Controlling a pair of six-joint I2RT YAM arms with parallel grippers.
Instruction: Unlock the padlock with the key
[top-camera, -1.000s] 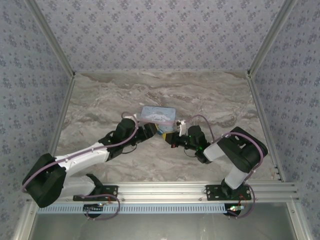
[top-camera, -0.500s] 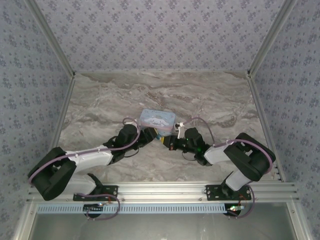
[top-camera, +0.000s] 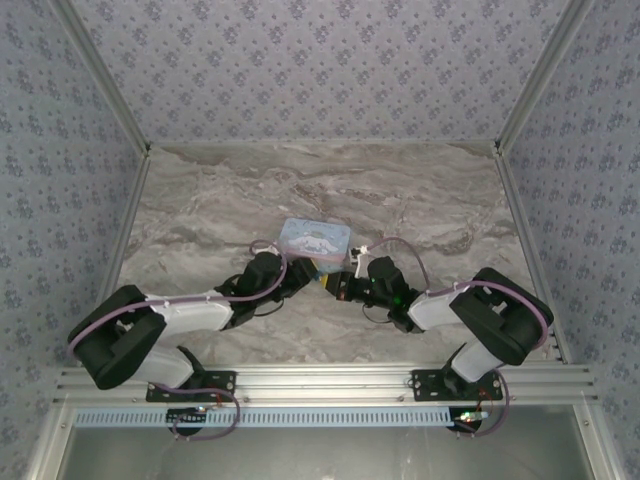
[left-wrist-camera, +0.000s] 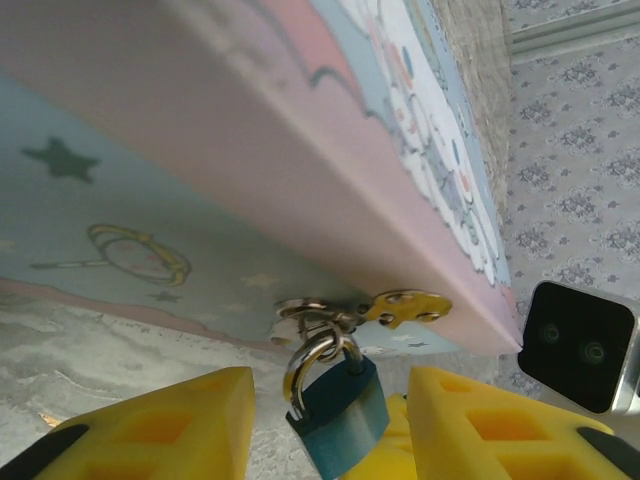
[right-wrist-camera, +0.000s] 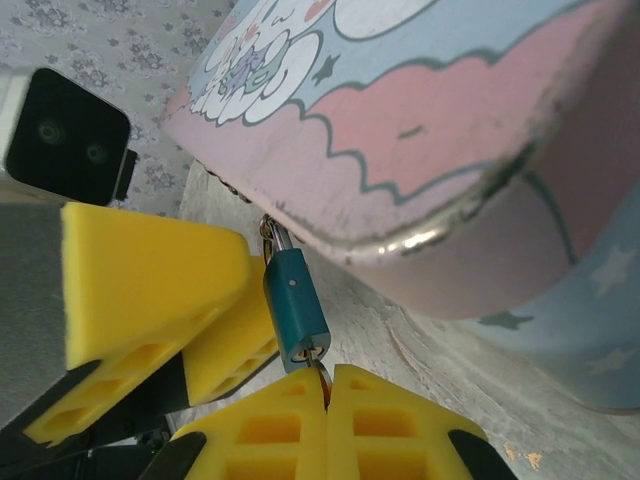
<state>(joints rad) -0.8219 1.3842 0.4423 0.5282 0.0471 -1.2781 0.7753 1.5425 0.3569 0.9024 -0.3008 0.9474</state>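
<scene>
- Pinching its two yellow padded fingers flat together, the right gripper (right-wrist-camera: 327, 388) is clamped on the slim dark metal key (right-wrist-camera: 321, 374). Only a thin sliver of the key shows above the pads.
- That sliver meets the underside of the small teal metal padlock (right-wrist-camera: 295, 308), so the key looks entered, or just entering, the keyway. How deep it sits cannot be told.
- The left gripper (left-wrist-camera: 333, 398) is spread apart, one yellow finger on each side of the padlock body. It brackets the lock but is not clamped on it.
- The padlock hangs by its thin silver shackle from the small brass hasp (left-wrist-camera: 405, 303) on the side of the pale-blue and pink rectangular cartoon tin (left-wrist-camera: 250, 130). The shackle reads as closed.
- Step in hand, as I judge it: seating the key in the lock, with the turn not yet made.
- The next move calls for the left fingers to close on the padlock body so it cannot swing. The right wrist then rolls about the key's axis, and a small slip could pull the key free.
- In the overhead view both arms lie low over the grey marble-patterned table (top-camera: 400, 190). The left arm stretches rightward and the right arm folds at the elbow and reaches leftward. The two wrists meet just beside the tin's near edge.
</scene>
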